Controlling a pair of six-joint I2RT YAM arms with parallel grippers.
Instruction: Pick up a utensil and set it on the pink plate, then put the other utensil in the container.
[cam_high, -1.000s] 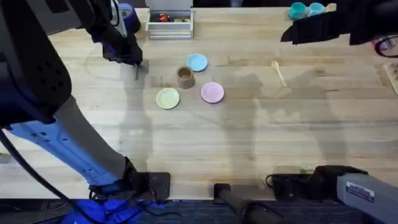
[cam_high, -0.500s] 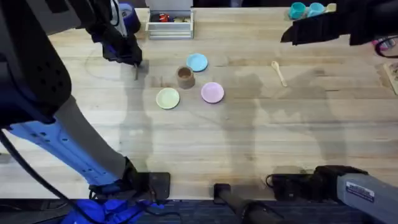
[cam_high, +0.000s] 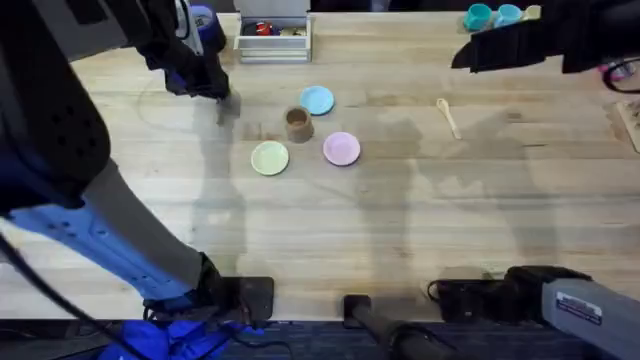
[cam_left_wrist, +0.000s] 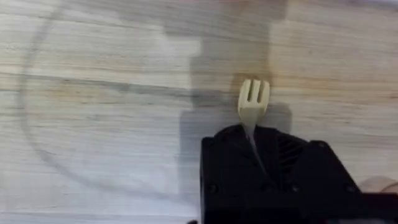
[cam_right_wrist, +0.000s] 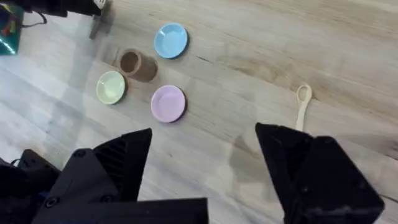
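Left gripper (cam_left_wrist: 254, 134) is pinching the small pale wooden fork (cam_left_wrist: 252, 101) by its handle, tines sticking out, far-left of the table beside the tan-brown cylindrical cup (cam_high: 297, 123); right gripper (cam_right_wrist: 202, 158) hangs spread wide over the right side, above the pale wooden spoon (cam_high: 448, 115). Grip on the thin handle looks narrow, so the fork could twist or slip on the carry right to the small round pink plate (cam_high: 342, 148). The cup and pale yellow plate (cam_high: 269, 158) crowd that path; bare table lies nearer.
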